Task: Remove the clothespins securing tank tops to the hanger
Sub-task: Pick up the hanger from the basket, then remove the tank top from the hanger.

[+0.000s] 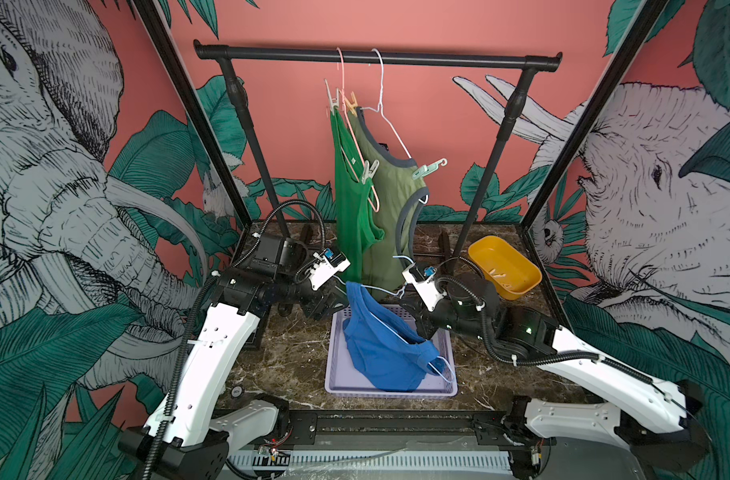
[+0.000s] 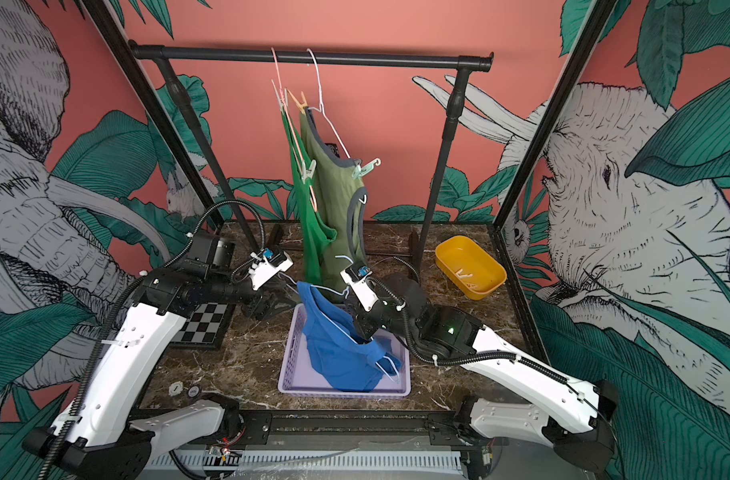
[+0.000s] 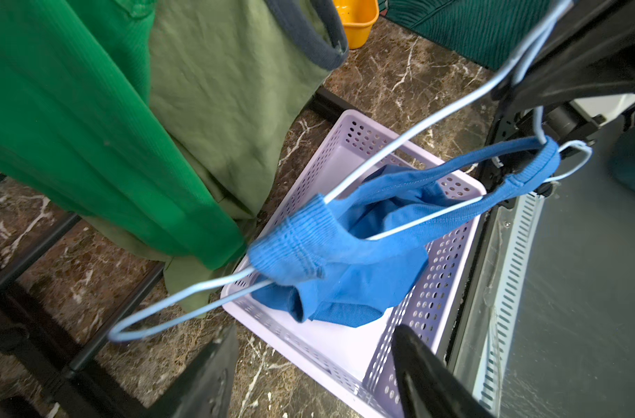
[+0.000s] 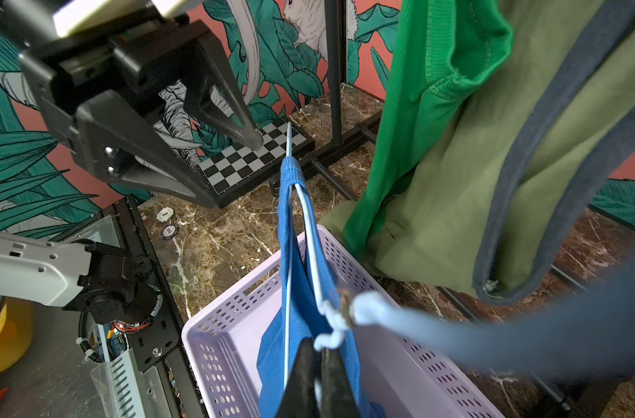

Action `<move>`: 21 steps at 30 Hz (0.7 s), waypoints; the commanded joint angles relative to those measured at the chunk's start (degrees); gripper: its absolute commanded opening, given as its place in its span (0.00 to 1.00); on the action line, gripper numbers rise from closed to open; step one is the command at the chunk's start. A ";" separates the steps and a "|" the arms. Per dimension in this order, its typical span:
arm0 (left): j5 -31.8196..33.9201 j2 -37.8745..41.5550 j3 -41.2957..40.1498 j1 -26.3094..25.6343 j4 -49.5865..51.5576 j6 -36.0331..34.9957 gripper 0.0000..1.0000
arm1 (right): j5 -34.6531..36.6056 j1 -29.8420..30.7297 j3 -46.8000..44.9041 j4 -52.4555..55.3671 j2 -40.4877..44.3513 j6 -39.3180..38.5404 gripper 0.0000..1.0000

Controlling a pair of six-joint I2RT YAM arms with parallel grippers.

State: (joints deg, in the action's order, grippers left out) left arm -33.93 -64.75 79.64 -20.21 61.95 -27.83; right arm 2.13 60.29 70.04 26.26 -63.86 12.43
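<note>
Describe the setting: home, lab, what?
Probably a staged robot test cell, not a home: elephant-print wall panels boxing it in, and a clothes rack standing on a marble-pattern tabletop.

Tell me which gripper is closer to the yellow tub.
Right. The right gripper holds the pale blue hanger over the basket, toward the yellow tub; the left gripper is open by the basket's opposite corner.

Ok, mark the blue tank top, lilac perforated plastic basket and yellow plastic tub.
blue tank top (image 1: 376,345), in a top view, fabric middle.
lilac basket (image 1: 438,390), in a top view, front wall.
yellow tub (image 1: 511,257), in a top view, inner wall.
</note>
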 commanded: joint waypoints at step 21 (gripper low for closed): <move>4.10 -0.63 -3.00 -0.10 -7.07 5.78 0.72 | 3.67 6.32 4.66 -5.12 -2.22 -3.52 0.00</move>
State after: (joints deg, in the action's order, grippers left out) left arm -29.82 -65.56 76.64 -20.21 56.62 -22.72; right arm 5.69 65.39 73.21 23.86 -67.53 9.96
